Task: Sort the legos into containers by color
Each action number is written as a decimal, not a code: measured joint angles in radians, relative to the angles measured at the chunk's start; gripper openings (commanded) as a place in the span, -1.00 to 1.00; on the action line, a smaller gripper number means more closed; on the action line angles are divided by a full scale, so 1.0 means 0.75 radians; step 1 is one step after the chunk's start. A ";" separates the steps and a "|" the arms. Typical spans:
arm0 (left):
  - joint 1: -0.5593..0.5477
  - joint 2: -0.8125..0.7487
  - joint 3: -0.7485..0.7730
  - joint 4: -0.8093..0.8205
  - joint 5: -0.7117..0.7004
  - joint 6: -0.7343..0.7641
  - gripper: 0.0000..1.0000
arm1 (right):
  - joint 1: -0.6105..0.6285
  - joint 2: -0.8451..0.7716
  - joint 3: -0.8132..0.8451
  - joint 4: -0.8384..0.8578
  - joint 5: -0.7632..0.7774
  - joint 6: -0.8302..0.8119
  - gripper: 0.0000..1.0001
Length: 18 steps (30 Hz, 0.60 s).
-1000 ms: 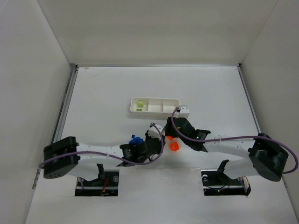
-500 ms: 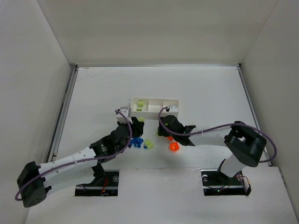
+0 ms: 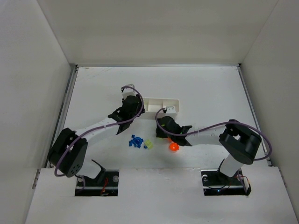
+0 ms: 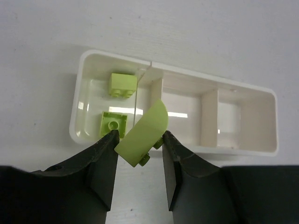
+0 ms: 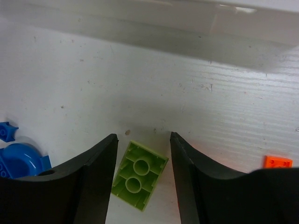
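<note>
The right jaws gape wide over the worktop (image 5: 210, 70), with a light green brick (image 5: 140, 179) lying underside up between them. Blue bits (image 5: 18, 158) lie left of them and an orange bit (image 5: 278, 162) right. Farther off, the left jaws pinch a curved green piece (image 4: 145, 125) over the tray's (image 4: 243, 149) near wall. Two green bricks (image 4: 122, 85) lie in the compartment beyond.

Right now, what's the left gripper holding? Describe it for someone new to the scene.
Find the long white three-compartment tray; the left gripper hangs at its near wall. Between its fingers is a light green lego with a curved top, tilted, unlike the two boxy green bricks lying in the end compartment.
</note>
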 measured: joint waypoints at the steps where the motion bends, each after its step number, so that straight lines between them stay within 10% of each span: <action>1: 0.007 0.032 0.020 0.006 0.006 0.001 -0.57 | 0.000 -0.001 0.000 0.001 0.000 0.004 0.13; 7: 0.048 0.212 0.132 0.021 -0.014 0.025 -0.50 | 0.004 -0.001 -0.001 0.002 -0.002 0.013 -0.26; 18: 0.047 0.327 0.171 0.021 -0.091 0.077 0.00 | 0.012 -0.154 -0.025 -0.001 -0.002 0.022 -0.32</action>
